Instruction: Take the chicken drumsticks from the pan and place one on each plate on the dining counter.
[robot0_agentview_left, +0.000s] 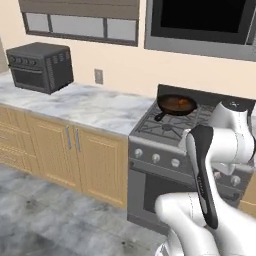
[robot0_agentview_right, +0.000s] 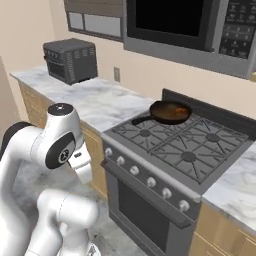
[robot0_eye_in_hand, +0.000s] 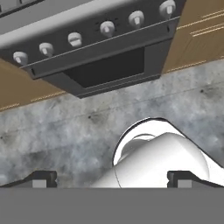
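Observation:
The black pan (robot0_agentview_left: 176, 104) (robot0_agentview_right: 170, 112) sits on the stove's back left burner, its handle toward the front left. Inside it lie the orange-brown chicken drumsticks (robot0_agentview_left: 175, 102) (robot0_agentview_right: 173, 108), too small to count. My arm is folded in front of the oven, short of the pan. In the hand view my gripper (robot0_eye_in_hand: 114, 179) points down at the grey floor, open wide, with nothing between its fingertips (robot0_eye_in_hand: 41, 179). The plates and the dining counter are out of view.
The grey stove (robot0_agentview_left: 167, 131) (robot0_agentview_right: 186, 146) has knobs along its front and an oven door (robot0_eye_in_hand: 107, 70) below. A marble counter (robot0_agentview_left: 85, 104) (robot0_agentview_right: 99, 100) over oak cabinets runs to its left, carrying a black toaster oven (robot0_agentview_left: 40, 66) (robot0_agentview_right: 70, 60). A microwave (robot0_agentview_left: 200, 22) (robot0_agentview_right: 180, 25) hangs above.

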